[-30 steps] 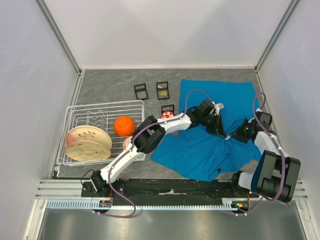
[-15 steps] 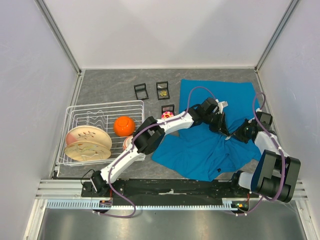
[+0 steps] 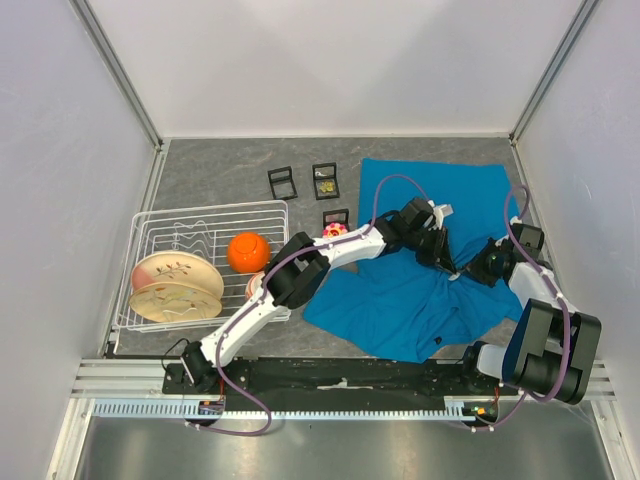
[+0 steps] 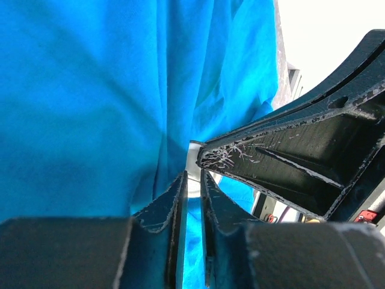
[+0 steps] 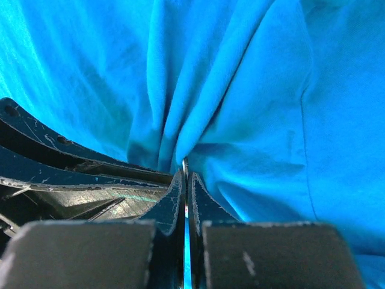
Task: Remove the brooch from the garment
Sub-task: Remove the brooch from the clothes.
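The garment is a teal-blue T-shirt lying rumpled on the right half of the table; it fills the left wrist view and the right wrist view. My left gripper and right gripper meet tip to tip over a raised fold. The right gripper is shut on that bunched fold of cloth. The left gripper has its jaws a narrow gap apart, with a small pale bit at the tips; whether it is gripped is unclear. The brooch is hidden.
A white wire rack at the left holds patterned plates and an orange bowl. Three small black boxes stand behind the left arm, and a pink object lies under it. Walls close in on both sides.
The left wrist has shifted slightly right, closer to the right gripper. The right arm and the cloth fold stay as they were.
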Controlling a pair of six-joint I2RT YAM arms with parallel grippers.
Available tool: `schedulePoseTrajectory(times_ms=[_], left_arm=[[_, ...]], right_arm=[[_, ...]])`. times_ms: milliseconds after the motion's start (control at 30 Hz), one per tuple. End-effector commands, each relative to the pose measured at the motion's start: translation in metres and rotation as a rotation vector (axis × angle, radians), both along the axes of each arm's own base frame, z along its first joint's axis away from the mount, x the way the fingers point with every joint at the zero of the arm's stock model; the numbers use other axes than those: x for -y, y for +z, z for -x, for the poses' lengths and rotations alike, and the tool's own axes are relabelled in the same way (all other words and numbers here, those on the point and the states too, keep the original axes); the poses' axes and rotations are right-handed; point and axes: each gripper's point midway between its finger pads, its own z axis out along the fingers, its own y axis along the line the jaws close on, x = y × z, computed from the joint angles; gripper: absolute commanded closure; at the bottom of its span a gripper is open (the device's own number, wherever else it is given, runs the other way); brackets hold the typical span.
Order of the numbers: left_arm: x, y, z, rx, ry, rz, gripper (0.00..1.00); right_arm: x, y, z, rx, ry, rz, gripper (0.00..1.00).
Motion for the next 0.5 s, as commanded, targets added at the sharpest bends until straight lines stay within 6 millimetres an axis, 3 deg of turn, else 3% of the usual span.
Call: schedulePoseTrajectory(times_ms=[0, 267, 467], left_arm=[[-0.002, 0.023, -0.002, 0.027, 0.026, 0.027, 0.78], [-0.003, 0.017, -0.004, -0.021, 0.048, 0.038, 0.71], [-0.004, 0.013, -0.003, -0.012, 0.053, 0.031, 0.84]], right_arm=[[-0.007, 0.005, -0.006, 0.025, 0.032, -0.025, 1.00], [-0.007, 0.005, -0.005, 0.020, 0.036, -0.026, 1.00], [-0.006, 0.004, -0.006, 0.017, 0.036, -0.023, 1.00]])
